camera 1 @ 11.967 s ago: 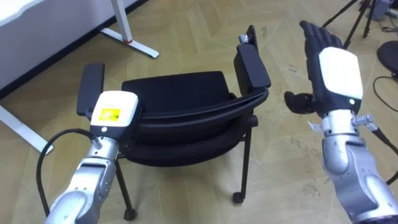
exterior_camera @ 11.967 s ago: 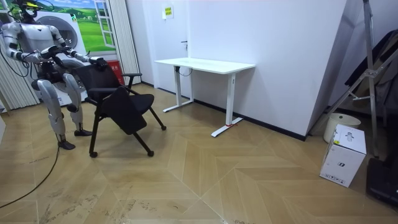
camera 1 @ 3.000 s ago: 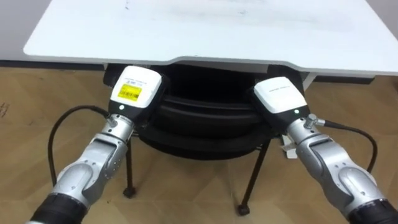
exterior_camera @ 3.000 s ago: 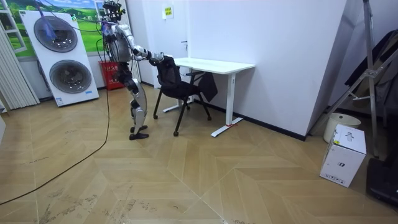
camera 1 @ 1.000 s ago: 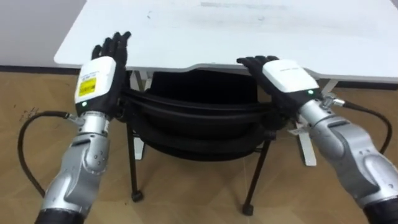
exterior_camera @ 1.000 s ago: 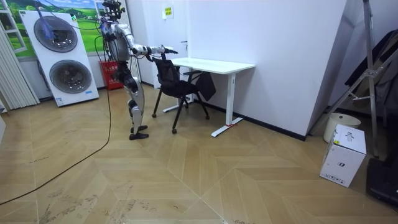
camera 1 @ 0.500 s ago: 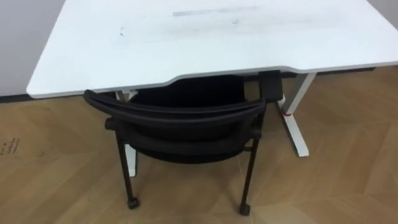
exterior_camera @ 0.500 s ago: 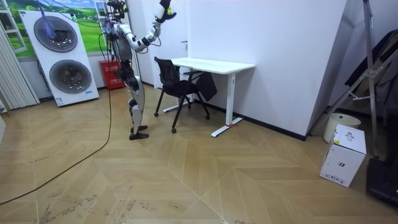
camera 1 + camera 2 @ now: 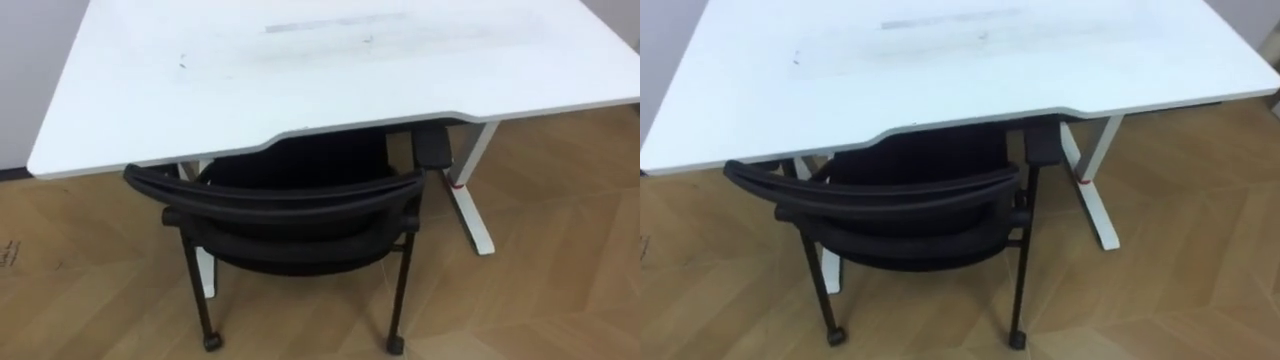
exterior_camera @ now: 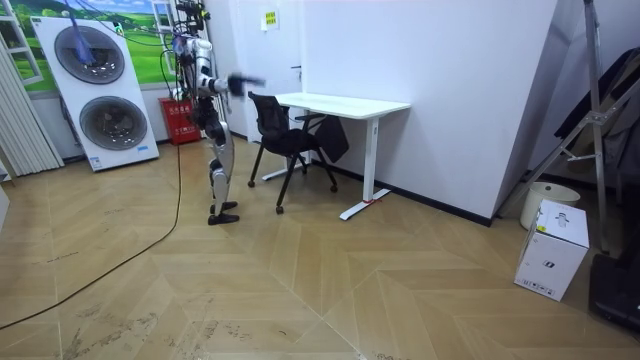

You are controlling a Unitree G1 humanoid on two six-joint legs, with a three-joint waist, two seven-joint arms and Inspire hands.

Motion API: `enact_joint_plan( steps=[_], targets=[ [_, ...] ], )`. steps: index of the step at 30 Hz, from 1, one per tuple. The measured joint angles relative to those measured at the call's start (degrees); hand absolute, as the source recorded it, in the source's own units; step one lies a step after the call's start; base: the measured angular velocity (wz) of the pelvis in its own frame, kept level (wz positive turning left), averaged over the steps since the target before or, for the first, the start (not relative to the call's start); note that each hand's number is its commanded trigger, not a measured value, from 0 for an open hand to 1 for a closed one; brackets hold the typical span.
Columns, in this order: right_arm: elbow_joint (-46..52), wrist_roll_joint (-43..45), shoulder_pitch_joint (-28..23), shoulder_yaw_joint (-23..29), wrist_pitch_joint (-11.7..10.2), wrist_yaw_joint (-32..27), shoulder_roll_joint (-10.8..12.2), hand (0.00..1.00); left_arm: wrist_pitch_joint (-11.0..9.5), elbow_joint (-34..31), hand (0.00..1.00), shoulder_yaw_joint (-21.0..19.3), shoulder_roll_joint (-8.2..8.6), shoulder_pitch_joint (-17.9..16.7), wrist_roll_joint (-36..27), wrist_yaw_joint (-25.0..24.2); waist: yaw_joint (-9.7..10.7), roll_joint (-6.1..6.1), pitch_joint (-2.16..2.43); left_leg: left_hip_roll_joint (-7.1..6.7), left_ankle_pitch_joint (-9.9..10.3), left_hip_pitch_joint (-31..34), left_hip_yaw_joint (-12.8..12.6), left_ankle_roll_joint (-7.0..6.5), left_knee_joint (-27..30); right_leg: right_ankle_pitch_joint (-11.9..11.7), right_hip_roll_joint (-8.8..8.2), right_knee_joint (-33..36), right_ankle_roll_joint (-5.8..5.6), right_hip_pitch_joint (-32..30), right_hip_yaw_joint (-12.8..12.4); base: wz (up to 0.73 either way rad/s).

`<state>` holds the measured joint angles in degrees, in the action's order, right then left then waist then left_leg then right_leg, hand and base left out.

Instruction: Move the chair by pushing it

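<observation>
Standing place: the robot stood upright on the wooden floor (image 10: 300, 290) behind the chair (image 9: 290, 215), facing the white desk (image 9: 300, 70).
Chair position: it sat at the middle of the eye views, its seat partly under the desk's near edge and its curved backrest toward 6 o'clock, nearest the robot.
Chair upright: yes, on all its legs, with casters at 7 o'clock (image 9: 212, 342) and 5 o'clock (image 9: 394, 346).
Armrest: one black pad (image 9: 433, 147) showed at 2 o'clock from the seat, just under the desk's edge.
Desk leg: a white leg with a foot (image 9: 470, 190) stood at 3 o'clock from the chair, near it but apart.
Outstretched hand: in the room view a blurred hand (image 10: 247, 82) reached from the robot's chest toward the desk, above the backrest and apart from it; which side it belonged to could not be told.
Fingers: they were apart.
Surroundings: stacked washing machines (image 10: 95, 95) stood behind the robot, and a cardboard box (image 10: 555, 250) lay far off on the room view's right.
</observation>
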<state>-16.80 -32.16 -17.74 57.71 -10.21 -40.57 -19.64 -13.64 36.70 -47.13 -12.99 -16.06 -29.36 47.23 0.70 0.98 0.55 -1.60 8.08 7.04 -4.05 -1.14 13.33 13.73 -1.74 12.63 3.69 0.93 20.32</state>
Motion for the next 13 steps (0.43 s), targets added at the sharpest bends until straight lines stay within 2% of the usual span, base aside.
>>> enact_joint_plan(
  steps=[1, 2, 3, 4, 5, 6, 8, 10, 11, 12, 13],
  targets=[
    [-3.86, -3.10, -2.62, -1.63, 0.28, 1.95, 3.70, 0.00, 0.14, 3.88, 0.00, 0.12, 1.78, -1.19, -1.56, -2.07, -0.31, 0.01, -0.06, -0.01, 0.28, 0.15, 0.05, -0.09, 0.22, 0.10, -0.08, -0.01, -0.15, -0.02, -0.03, 0.00],
    [-10.12, -5.07, -4.51, -3.58, 0.41, 4.38, 6.31, 0.00, 0.40, 8.72, 0.00, 0.30, 2.76, -2.13, -2.42, -4.62, -0.43, -0.39, 0.32, -0.01, 0.60, 0.28, 0.08, -0.16, 0.44, 0.22, -0.14, 0.01, -0.33, 0.02, 0.05, 0.00],
    [-13.31, -6.22, -5.08, -4.53, 0.48, 5.67, 7.53, 0.00, 0.47, 11.11, 0.00, 0.29, 3.20, -2.62, -2.86, -5.99, -0.75, -0.24, 0.67, 0.00, 0.65, 0.22, 0.04, -0.18, 0.40, 0.26, -0.20, -0.03, -0.40, 0.10, 0.05, 0.00],
    [-19.52, -6.85, -5.91, -5.45, 1.04, 8.68, 10.01, 0.00, 0.50, 16.85, 0.00, 0.29, 3.65, -3.03, -3.16, -8.82, -0.91, -0.54, 0.95, 0.14, 0.79, 0.04, 0.16, -0.24, 0.39, 0.33, -0.30, -0.08, -0.52, 0.26, -0.12, 0.00],
    [-26.14, -7.36, -6.37, -6.89, 1.16, 12.26, 12.06, 0.00, 0.45, 21.94, 0.00, 0.16, 4.11, -4.02, -3.72, -11.81, -1.08, -0.74, 0.94, 0.08, 0.91, -0.26, 0.30, -0.28, 0.41, 0.47, -0.40, -0.06, -0.67, 0.64, -0.06, 0.00],
    [-29.92, -7.52, -6.35, -7.59, 1.43, 14.15, 12.76, 0.00, 0.45, 24.40, 0.00, 0.03, 4.32, -4.62, -3.74, -13.26, -1.10, -0.75, 0.94, 0.07, 1.10, -0.38, 0.30, -0.30, 0.54, 0.61, -0.46, -0.03, -0.69, 0.83, 0.07, 0.00],
    [-41.97, -7.50, -6.59, -9.92, 1.90, 20.31, 15.51, 0.00, 0.42, 32.24, 0.00, -0.16, 6.23, -7.81, -3.68, -18.50, -1.22, -0.77, 0.99, 0.35, 2.35, -0.73, -0.30, -0.28, 2.18, 1.31, -0.53, 0.25, -0.89, 1.38, -0.48, -0.10],
    [-49.03, -5.32, -6.42, -11.00, 2.94, 24.20, 16.05, 0.00, 0.80, 37.69, 0.00, -0.38, 7.98, -10.02, -3.35, -22.71, -1.17, -1.00, 1.06, 0.60, 3.02, -1.30, -1.13, -0.42, 2.91, 1.39, -0.48, 0.20, -1.01, 1.95, -1.21, -0.22],
    [-51.99, -3.33, -6.47, -12.49, 3.62, 26.06, 16.02, 0.00, 2.07, 40.57, 0.00, 0.00, 8.80, -11.01, -1.59, -25.36, -1.25, -1.20, 0.94, 0.92, 3.61, -1.56, -1.80, -0.43, 3.73, 1.46, -0.41, 0.27, -1.12, 2.10, -1.75, -0.20],
    [-53.02, -2.65, -6.50, -13.59, 3.90, 26.99, 16.03, 0.00, 2.89, 42.06, 0.00, 0.28, 8.89, -11.22, -0.23, -26.65, -1.14, -1.23, 0.92, 0.97, 3.91, -1.52, -1.70, -0.40, 4.28, 1.52, -0.35, 0.23, -1.21, 2.30, -1.74, -0.06],
    [-54.92, -1.61, -5.70, -15.71, 4.14, 28.64, 16.01, 0.00, 4.65, 44.34, 0.00, 1.92, 8.78, -10.98, 2.84, -28.95, -1.00, -1.26, 0.89, 1.04, 4.31, -1.44, -1.48, -0.68, 4.88, 1.56, -0.28, 0.24, -1.27, 2.58, -1.52, 0.05]
  ],
)
